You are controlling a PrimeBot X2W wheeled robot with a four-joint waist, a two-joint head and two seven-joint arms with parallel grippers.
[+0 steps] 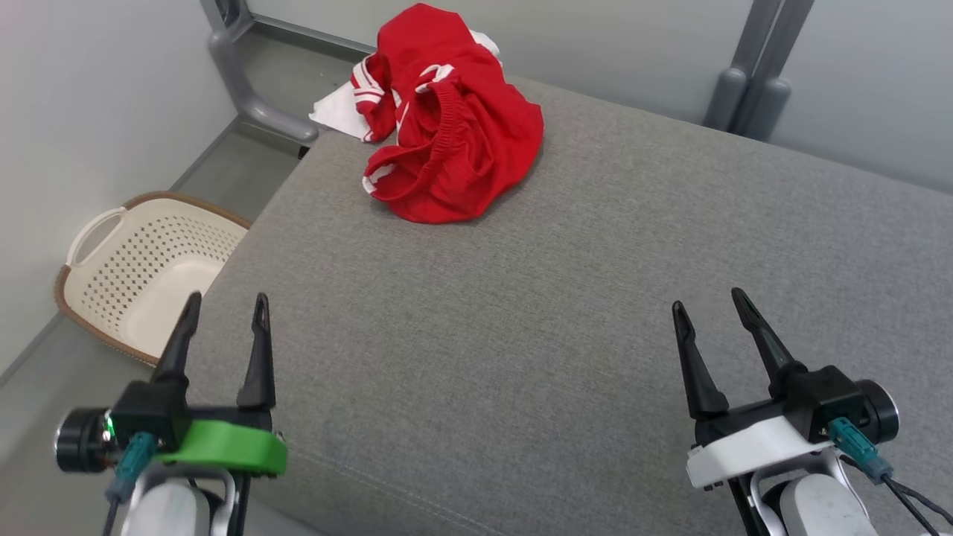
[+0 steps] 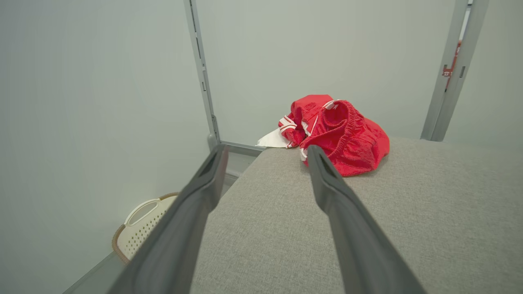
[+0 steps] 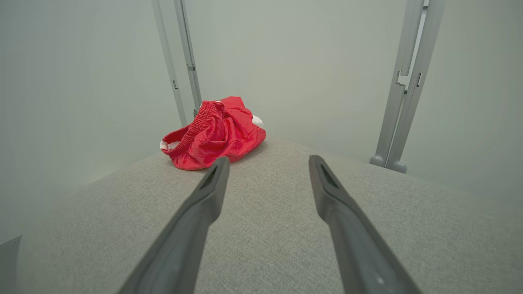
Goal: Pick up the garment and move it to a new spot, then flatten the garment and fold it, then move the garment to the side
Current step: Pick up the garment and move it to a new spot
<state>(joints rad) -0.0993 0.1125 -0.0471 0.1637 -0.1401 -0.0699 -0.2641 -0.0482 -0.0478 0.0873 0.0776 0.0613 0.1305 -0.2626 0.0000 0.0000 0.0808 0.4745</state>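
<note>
Atop one grey cushion (image 1: 521, 335) lies one red garment (image 1: 454, 126); left gripper (image 1: 227, 301) and right gripper (image 1: 707, 299) gape empty.

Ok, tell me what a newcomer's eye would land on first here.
The crumpled red garment with white trim, heaped at the far left corner of the grey padded surface, grabs attention first. Next come the left gripper and right gripper, both open and empty over the near edge. A cream perforated basket sits on the floor to the left.
</note>
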